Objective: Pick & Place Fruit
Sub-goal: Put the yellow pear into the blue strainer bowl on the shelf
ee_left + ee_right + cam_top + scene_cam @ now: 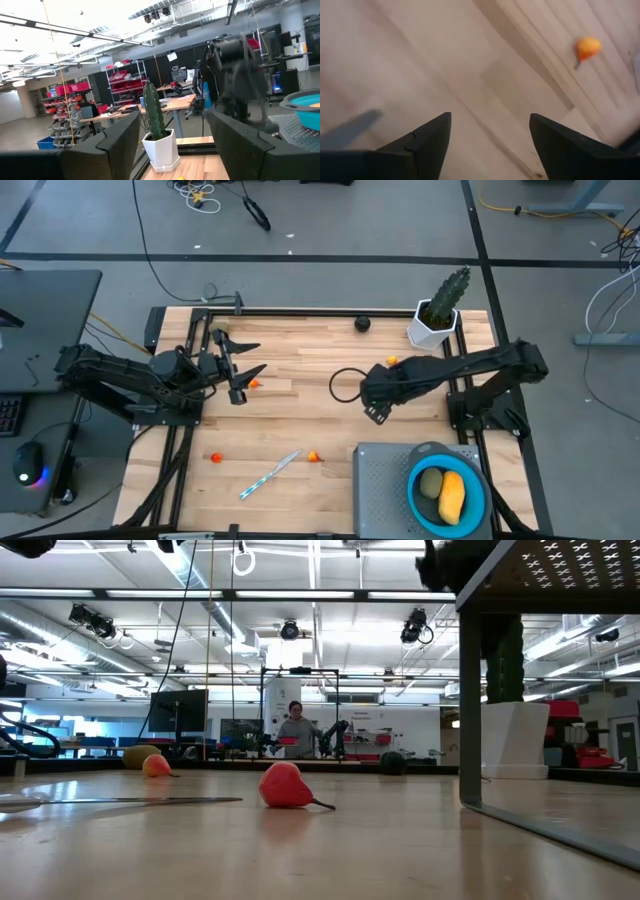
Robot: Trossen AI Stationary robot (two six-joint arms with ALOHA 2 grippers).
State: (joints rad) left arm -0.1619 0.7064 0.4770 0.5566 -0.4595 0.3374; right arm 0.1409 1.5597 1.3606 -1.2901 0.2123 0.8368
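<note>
Fruit lies scattered around both grippers, and neither one holds any of it. The right gripper (374, 412) hangs over bare wood near the table's middle, fingers spread and empty (its wrist view shows only planks between them). A small orange piece (392, 361) sits just behind its arm, toward the cactus (446, 298), and another orange piece (315, 456) lies out in front of it, nearer the table's front edge, beside the white-and-blue stick (270, 474). The blue bowl (418, 498) stands on the grey perforated stand (378, 485) at the front, to the gripper's own left-hand side; inside it rest the yellow oblong (453, 495) and the olive-brown oval (431, 484), touching each other. The black ball (362, 323) sits at the far edge, well apart from this gripper.

The left gripper (240, 370) waits on the opposite side, fingers also spread and empty, with a tiny orange-red piece (254, 383) just beside its fingertips. One more orange-red piece (216, 457) lies nearer the front, well apart from it.
</note>
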